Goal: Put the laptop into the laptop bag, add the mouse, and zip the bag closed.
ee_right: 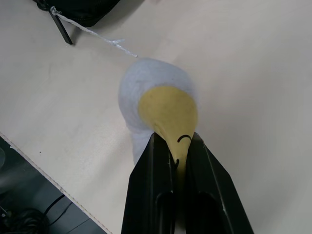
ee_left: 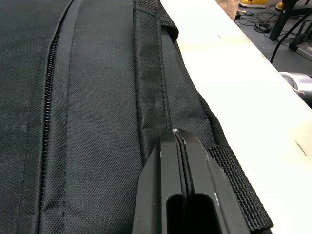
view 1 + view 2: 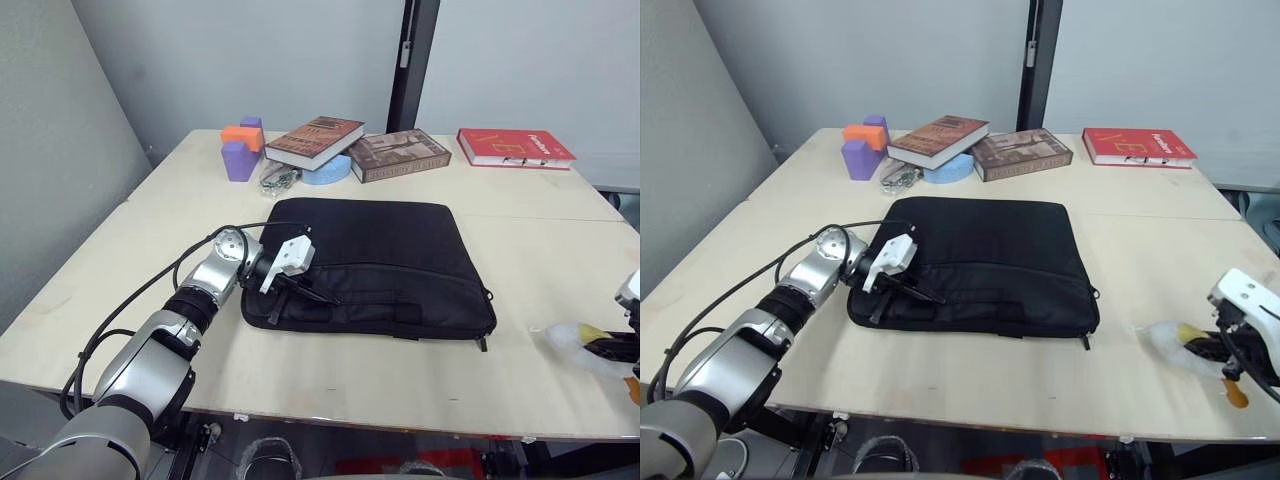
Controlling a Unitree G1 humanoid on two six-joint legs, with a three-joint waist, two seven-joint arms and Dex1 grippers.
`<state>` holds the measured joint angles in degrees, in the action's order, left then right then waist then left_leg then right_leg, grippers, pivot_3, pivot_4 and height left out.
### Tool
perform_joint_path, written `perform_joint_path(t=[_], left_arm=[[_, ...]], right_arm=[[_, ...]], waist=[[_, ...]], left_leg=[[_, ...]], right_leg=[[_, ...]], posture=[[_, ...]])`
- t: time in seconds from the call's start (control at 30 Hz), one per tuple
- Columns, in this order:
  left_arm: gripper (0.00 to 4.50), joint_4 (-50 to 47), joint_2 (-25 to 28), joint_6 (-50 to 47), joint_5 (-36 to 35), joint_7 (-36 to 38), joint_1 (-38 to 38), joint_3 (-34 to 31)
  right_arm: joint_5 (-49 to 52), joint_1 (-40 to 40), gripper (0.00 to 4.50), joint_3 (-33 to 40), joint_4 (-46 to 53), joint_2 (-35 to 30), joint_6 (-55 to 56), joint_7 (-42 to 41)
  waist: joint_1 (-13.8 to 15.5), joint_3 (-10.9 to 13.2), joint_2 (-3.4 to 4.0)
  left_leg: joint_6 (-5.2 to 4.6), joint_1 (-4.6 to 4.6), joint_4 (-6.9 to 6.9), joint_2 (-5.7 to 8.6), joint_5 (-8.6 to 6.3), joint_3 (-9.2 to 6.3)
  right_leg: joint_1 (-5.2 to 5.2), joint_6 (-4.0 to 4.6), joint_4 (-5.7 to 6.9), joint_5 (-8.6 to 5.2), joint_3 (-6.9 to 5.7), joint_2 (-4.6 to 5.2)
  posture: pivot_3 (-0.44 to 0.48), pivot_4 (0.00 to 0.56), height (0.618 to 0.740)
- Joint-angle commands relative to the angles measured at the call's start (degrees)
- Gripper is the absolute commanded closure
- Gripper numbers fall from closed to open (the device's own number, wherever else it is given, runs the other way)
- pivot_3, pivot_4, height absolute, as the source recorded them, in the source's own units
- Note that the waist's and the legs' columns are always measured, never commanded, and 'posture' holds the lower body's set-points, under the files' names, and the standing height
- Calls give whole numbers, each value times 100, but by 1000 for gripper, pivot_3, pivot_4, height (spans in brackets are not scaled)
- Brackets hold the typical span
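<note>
Lying flat on the pale counter (image 3: 350, 390), the laptop bag (image 3: 380, 260) sat in the middle, black and closed-looking, with its strap handles on the near side. The left tool (image 3: 318, 294) rested on the bag's near left part, and its two black fingers (image 2: 175, 195) were pressed tight together with nothing between them, touching the fabric right beside a strap and close to the bag's edge. A zipper line ran along the bag a little way off from that tool. The right tool (image 1: 178, 165) was well apart from the bag, out past the bag's near right corner. Its fingers were closed narrow on the yellow part of a white-and-yellow plush toy (image 1: 158, 102), which lay on the counter just in front of it. A black zipper pull (image 1: 61, 27) with a thin white string lay beyond the toy. Far past both tools, at the back of the counter, were three books (image 3: 400, 152), a red book among them (image 3: 514, 147), and some purple and orange blocks (image 3: 241, 147).
</note>
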<state>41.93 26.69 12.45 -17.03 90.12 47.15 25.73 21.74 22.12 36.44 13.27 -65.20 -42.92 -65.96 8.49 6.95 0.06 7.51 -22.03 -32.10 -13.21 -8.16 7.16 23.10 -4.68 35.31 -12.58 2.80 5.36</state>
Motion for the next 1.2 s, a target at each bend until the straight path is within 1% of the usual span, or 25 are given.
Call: perform_joint_path(t=[0.03,0.17,0.27,0.43,0.63,0.77,0.9,1.1,1.2], left_arm=[[4500,414,41,172,665,237,-54,237],[4500,648,-21,316,843,237,38,183],[4500,743,-52,368,885,238,82,181],[4500,838,-96,410,916,238,133,181],[4500,761,-88,377,861,238,102,221],[4500,688,-21,328,805,238,64,247],[4500,608,26,282,769,238,17,263],[4500,354,119,174,700,238,-178,328],[4500,280,200,281,778,238,-285,414]], right_arm=[[-154,-152,4486,369,-148,-130,22,109],[-367,-352,4486,210,-418,-155,106,355],[-533,-660,4486,-5,-719,-146,205,654],[-736,-1414,4486,-613,-1117,-98,303,1172],[-732,-2123,4486,-1330,-1077,207,243,1563],[-834,-2538,4486,-1735,-1254,373,292,1790],[-876,-2738,4486,-1901,-1296,398,362,1838],[-851,-3074,4486,-1940,-1362,367,474,1807],[-946,-3295,4486,-2148,-1388,379,519,1866]], waist=[[2,0,0],[0,-8,9],[-4,-14,13],[-20,-34,46],[-21,-37,50],[-33,-37,50],[-62,-37,51],[-119,-37,51],[-170,-39,53]], left_leg=[[0,0,0,0,0,0],[-2,3,-1,0,1,1],[-5,5,-9,1,2,10],[-16,8,-15,2,3,40],[-17,6,-12,1,3,42],[-17,6,-12,0,3,42],[-16,5,-9,0,3,42],[-16,5,-4,0,3,44],[-16,3,3,0,2,46]], right_leg=[[0,0,0,0,0,0],[-4,0,2,0,2,0],[-9,0,2,0,8,5],[-8,0,4,1,20,17],[-5,-2,2,2,17,17],[-5,-2,0,2,16,17],[-5,-2,-1,2,16,17],[-5,-3,-7,2,16,17],[-5,-2,-14,2,15,17]], posture=[[0,150,740],[0,150,740],[0,150,740],[0,150,740],[0,150,740],[0,150,740],[0,150,740],[0,150,740],[0,150,740]])
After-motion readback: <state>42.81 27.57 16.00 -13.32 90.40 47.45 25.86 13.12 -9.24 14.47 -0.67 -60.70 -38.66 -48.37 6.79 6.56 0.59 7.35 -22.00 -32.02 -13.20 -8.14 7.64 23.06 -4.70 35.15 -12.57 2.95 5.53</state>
